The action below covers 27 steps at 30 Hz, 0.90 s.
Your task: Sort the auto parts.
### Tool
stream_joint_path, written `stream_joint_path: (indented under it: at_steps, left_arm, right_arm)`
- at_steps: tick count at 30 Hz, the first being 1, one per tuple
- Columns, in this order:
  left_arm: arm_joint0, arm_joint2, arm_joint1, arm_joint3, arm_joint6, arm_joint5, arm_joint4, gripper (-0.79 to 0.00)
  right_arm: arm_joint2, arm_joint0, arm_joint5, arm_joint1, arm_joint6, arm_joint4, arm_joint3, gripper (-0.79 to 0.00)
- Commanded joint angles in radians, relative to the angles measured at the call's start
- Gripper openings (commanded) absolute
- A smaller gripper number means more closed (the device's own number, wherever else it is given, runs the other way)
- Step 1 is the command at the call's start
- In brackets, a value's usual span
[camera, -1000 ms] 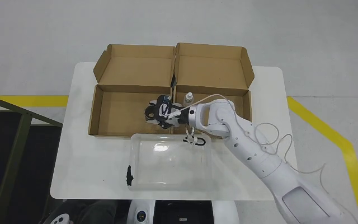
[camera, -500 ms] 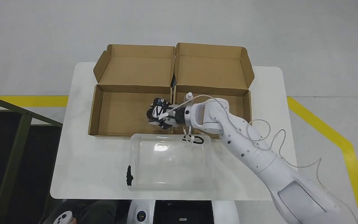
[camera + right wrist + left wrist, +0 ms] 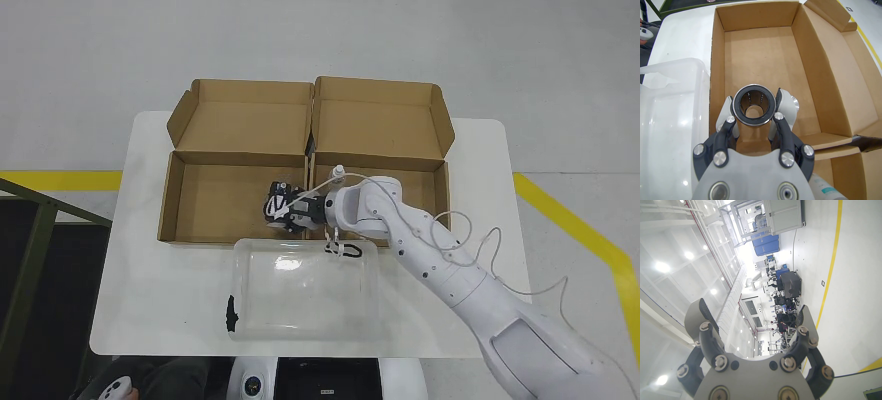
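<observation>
Factory-style robotics lab, high white ceiling lights [image 3: 662,266], yellow floor line [image 3: 831,262], blue machine cabinets [image 3: 765,245], crowded workstations [image 3: 785,298].

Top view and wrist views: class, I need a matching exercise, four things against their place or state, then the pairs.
Things: 1 bearing; 2 left gripper; 3 clear bin; 4 white bottle.
Places or states: A jaws open, holding nothing; B in the right box; C clamped in the right gripper over the left box; D on the table, nearer the robot than the boxes.
Pairs: 1-C; 2-A; 3-D; 4-B.
</observation>
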Motion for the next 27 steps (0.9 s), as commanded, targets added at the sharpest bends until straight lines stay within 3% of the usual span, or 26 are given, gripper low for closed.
stream_joint_path:
  at_steps: [1, 7, 14, 22, 27]
  left_arm:
    - [0.000, 0.000, 0.000, 0.000, 0.000, 0.000, 0.000, 0.000]
    - [0.000, 0.000, 0.000, 0.000, 0.000, 0.000, 0.000, 0.000]
    - [0.000, 0.000, 0.000, 0.000, 0.000, 0.000, 0.000, 0.000]
    - [0.000, 0.000, 0.000, 0.000, 0.000, 0.000, 0.000, 0.000]
    - [0.000, 0.000, 0.000, 0.000, 0.000, 0.000, 0.000, 0.000]
  right_arm:
    - [-0.005, 0.002, -0.003, -0.003, 0.002, -0.004, 0.006, -0.785]
    - [-0.020, 0.008, -0.013, -0.014, 0.003, -0.019, 0.019, -0.782]
    - [-0.028, 0.016, -0.018, -0.024, 0.004, -0.034, 0.038, -0.631]
    - [-0.030, 0.023, -0.026, -0.033, 0.002, -0.052, 0.057, -0.588]
    - [-0.029, 0.024, -0.032, -0.036, -0.001, -0.064, 0.061, -0.502]
